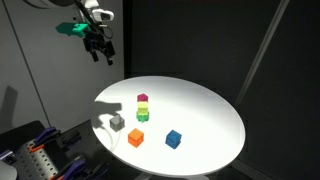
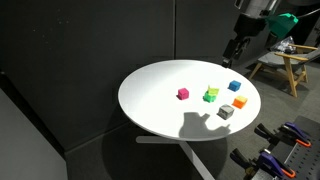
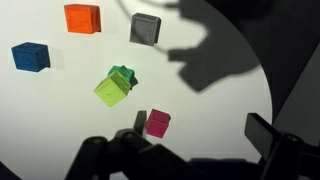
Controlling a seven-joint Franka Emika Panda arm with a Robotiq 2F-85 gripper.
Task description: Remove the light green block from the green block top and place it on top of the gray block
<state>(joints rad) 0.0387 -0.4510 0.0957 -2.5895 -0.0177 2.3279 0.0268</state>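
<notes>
The light green block [image 3: 110, 91] sits on top of the green block [image 3: 125, 74] near the middle of the round white table [image 3: 60, 125]. In both exterior views the stack shows as light green [image 1: 143, 107] [image 2: 211, 93] over green [image 1: 143, 116] [image 2: 209, 99]. The gray block [image 3: 145, 28] [image 1: 116, 122] [image 2: 226, 113] stands alone near the table edge. My gripper [image 3: 200, 130] [image 1: 100, 48] [image 2: 235, 48] is open and empty, high above the table and away from all the blocks.
A magenta block [image 3: 158, 122] [image 1: 143, 98] [image 2: 182, 94] stands close beside the stack. An orange block [image 3: 82, 17] [image 1: 136, 138] [image 2: 240, 101] and a blue block [image 3: 30, 56] [image 1: 173, 139] [image 2: 234, 86] stand near the gray one. Dark wall panels surround the table.
</notes>
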